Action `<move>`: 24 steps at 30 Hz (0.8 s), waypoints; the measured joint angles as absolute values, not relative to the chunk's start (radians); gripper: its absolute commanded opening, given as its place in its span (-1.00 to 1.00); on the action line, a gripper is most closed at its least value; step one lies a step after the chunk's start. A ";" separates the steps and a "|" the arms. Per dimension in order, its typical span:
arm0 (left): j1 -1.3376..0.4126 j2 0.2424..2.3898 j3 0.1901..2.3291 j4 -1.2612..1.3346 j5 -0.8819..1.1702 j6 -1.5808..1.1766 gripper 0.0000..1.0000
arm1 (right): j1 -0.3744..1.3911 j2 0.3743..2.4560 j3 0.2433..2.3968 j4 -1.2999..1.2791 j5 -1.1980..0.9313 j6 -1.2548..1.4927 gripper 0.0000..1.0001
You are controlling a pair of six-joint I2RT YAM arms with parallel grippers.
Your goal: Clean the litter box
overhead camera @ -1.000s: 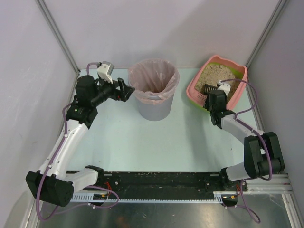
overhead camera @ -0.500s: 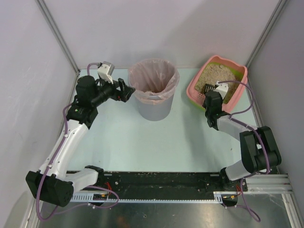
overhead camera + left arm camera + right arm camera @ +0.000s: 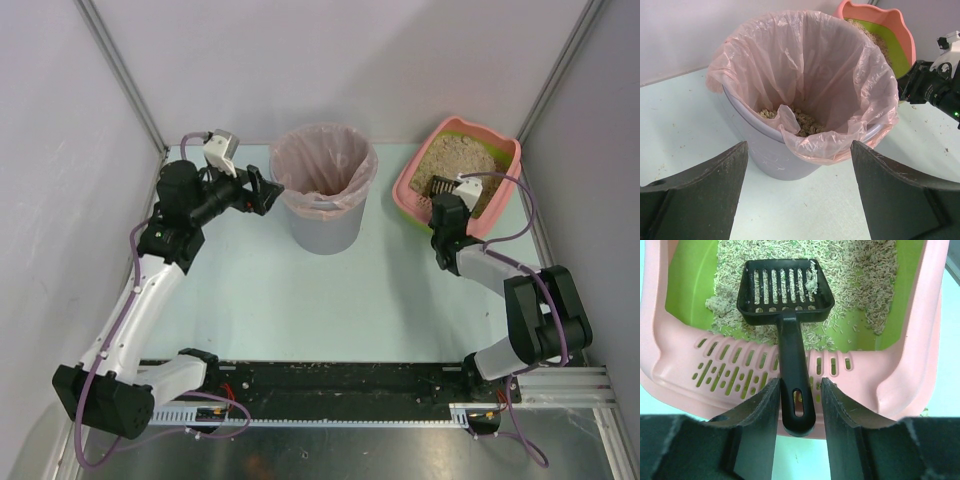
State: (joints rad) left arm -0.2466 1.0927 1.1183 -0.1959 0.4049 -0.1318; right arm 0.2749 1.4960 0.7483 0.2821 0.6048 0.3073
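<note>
The pink litter box [image 3: 507, 176] with green inner rim and beige granules sits at the far right; it also shows in the left wrist view [image 3: 901, 36]. In the right wrist view its slotted pink ledge [image 3: 735, 372] faces me. A black slotted scoop [image 3: 790, 347] lies with its head in the granules and its handle across the ledge. My right gripper [image 3: 800, 387] straddles the handle end, jaws slightly apart, the left finger touching and a gap at the right finger. From above it [image 3: 447, 208] sits at the box's near edge. My left gripper [image 3: 266, 190] is open and empty beside the bin.
A grey round bin [image 3: 325, 228] with a pinkish bag stands at the back centre, with granules at its bottom [image 3: 802, 122]. The enclosure's side walls stand close beside both arms. The right arm [image 3: 932, 87] shows past the bin in the left wrist view.
My right wrist has shifted slightly left at the litter box's near edge and its elbow has swung in. The left arm has not moved.
</note>
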 measured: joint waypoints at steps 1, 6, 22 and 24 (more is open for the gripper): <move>-0.247 1.092 1.118 -0.196 0.405 -0.132 0.76 | 0.273 1.496 0.748 0.281 0.602 0.311 -0.18; -0.247 1.089 1.118 -0.196 0.405 -0.132 0.77 | 0.245 1.496 0.748 0.274 0.580 0.323 -0.50; -0.247 1.082 1.111 -0.195 0.406 -0.132 0.76 | 0.144 1.382 0.887 0.008 0.453 0.334 -1.00; -0.247 1.083 1.111 -0.195 0.406 -0.132 0.76 | 0.107 1.386 0.969 -0.059 0.409 0.337 -1.00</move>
State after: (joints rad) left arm -0.2466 1.0828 1.1114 -0.1947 0.4057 -0.1322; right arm 0.1070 1.3857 0.9688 -0.0593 0.4088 0.3367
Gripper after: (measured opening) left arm 0.884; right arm 0.286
